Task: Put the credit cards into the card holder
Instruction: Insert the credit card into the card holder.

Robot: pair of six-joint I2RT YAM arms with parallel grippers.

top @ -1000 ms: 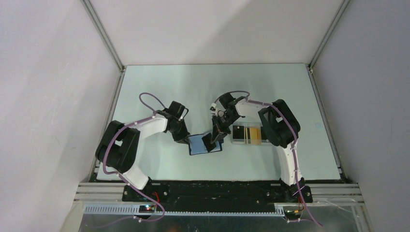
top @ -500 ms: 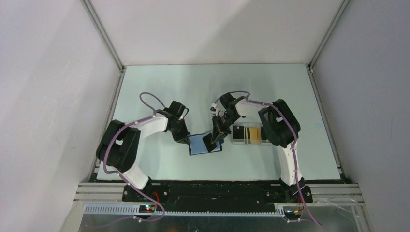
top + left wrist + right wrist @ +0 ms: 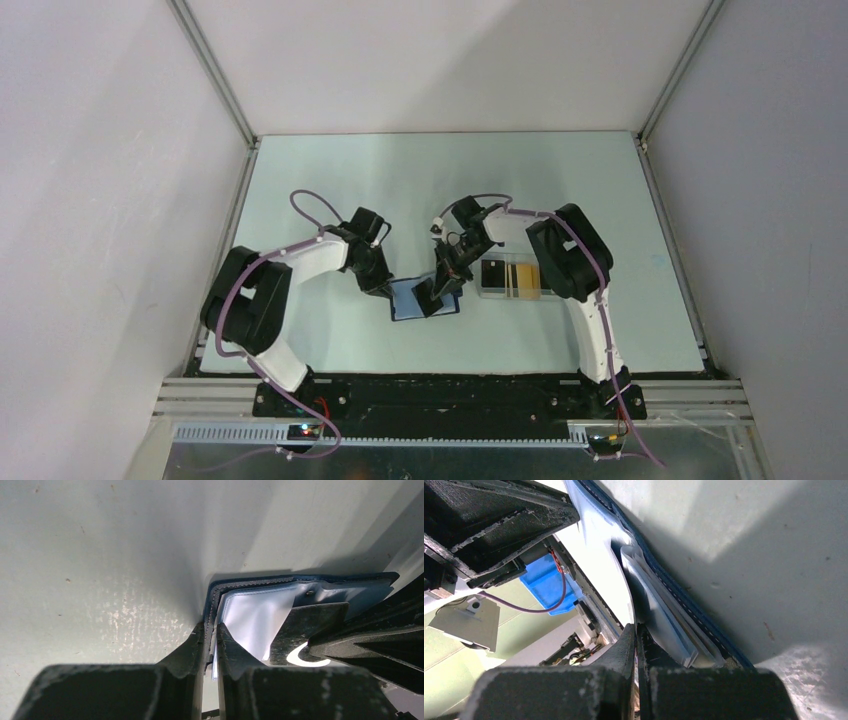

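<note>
**Clamped on the card holder [image 3: 405, 300] from one side**

Pinches its stitched edge with the left gripper [image 3: 210, 640], fingers nearly meeting. Nips a black card with the right gripper [image 3: 636, 630], tips closed. Leaves the other credit cards [image 3: 527, 277] in the clear case [image 3: 495, 275], just outboard of the right gripper. Bare table [image 3: 350, 180] ahead of both.

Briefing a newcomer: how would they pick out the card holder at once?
On the pale table, look between the left gripper and right gripper. The card holder is the flat blue wallet; the clear case to its right shows black and yellow instead.
</note>
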